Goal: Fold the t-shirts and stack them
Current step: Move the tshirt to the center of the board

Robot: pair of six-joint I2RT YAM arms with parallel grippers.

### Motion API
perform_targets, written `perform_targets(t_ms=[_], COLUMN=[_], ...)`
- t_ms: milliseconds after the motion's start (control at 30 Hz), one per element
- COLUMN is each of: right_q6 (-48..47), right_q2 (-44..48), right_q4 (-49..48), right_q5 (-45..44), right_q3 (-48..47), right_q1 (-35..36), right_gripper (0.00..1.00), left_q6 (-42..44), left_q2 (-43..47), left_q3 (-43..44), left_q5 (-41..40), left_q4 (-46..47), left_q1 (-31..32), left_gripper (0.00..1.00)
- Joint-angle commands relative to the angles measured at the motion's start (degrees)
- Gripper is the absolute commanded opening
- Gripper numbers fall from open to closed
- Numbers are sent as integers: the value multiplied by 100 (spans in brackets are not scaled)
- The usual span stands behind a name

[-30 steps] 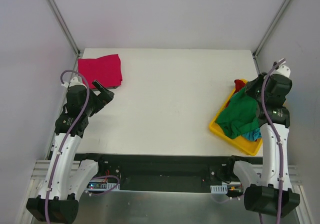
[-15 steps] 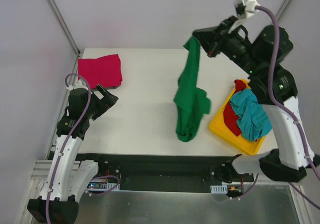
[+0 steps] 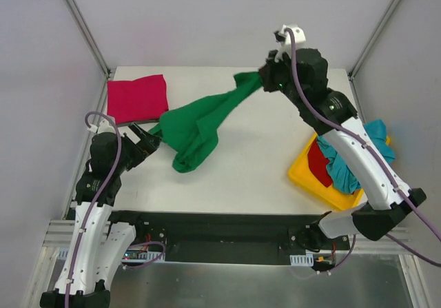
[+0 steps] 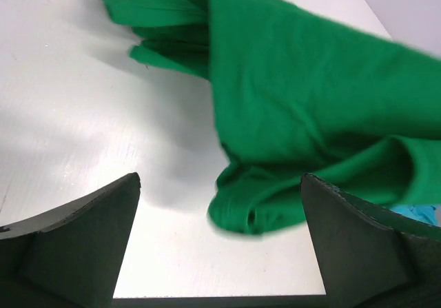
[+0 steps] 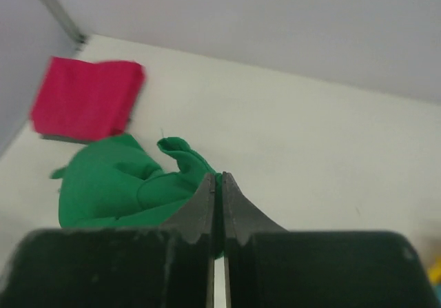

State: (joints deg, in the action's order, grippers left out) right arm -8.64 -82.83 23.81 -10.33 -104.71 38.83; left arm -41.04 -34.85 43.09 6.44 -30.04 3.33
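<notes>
My right gripper (image 3: 264, 74) is shut on one end of the bright green t-shirt (image 3: 196, 125) and holds that end up over the table's back centre. The rest of the shirt swings out left above the table. It also shows in the right wrist view (image 5: 117, 187) and the left wrist view (image 4: 310, 115). My left gripper (image 3: 148, 137) is open and empty, just left of the shirt's low end. A folded magenta-pink t-shirt (image 3: 137, 97) lies at the back left corner. The teal-blue t-shirt (image 3: 362, 156) and the red t-shirt (image 3: 318, 162) lie in the bin.
A yellow plastic bin (image 3: 310, 182) sits at the table's right edge. The white table (image 3: 241, 163) has walls behind and at both sides. The black frame runs along the near edge.
My right arm lifted the green shirt out of the bin, swung it up over the table, then carried it left so it swings out near my left gripper. My left gripper shifted slightly.
</notes>
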Motion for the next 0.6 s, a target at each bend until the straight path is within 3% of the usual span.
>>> perform_targets(t_ms=[0, 33, 167, 267, 433, 567], right_q6=[836, 855, 532, -21, -471, -726], right_q2=[1014, 997, 585, 286, 30, -303], right_q4=[52, 175, 816, 1055, 573, 142], right_q5=[-386, -130, -355, -453, 520, 1241], right_q3=[1546, 1863, 2113, 1954, 2392, 2814], right_q1=[-1182, -1472, -1887, -1870, -1546, -633], right_gripper=[1, 5, 63, 82, 83, 83], left_q6=[-71, -97, -290, -414, -361, -291], left_q2=[-47, -161, -925, -1646, -2832, -3842], left_q3=[-108, -108, -99, -3, 251, 708], left_q5=[-248, -274, -468, -267, 489, 727], left_q4=[-54, -54, -19, 287, 1306, 1571], left_q1=[9, 9, 9, 9, 9, 9], left_gripper=[99, 99, 99, 99, 98, 98])
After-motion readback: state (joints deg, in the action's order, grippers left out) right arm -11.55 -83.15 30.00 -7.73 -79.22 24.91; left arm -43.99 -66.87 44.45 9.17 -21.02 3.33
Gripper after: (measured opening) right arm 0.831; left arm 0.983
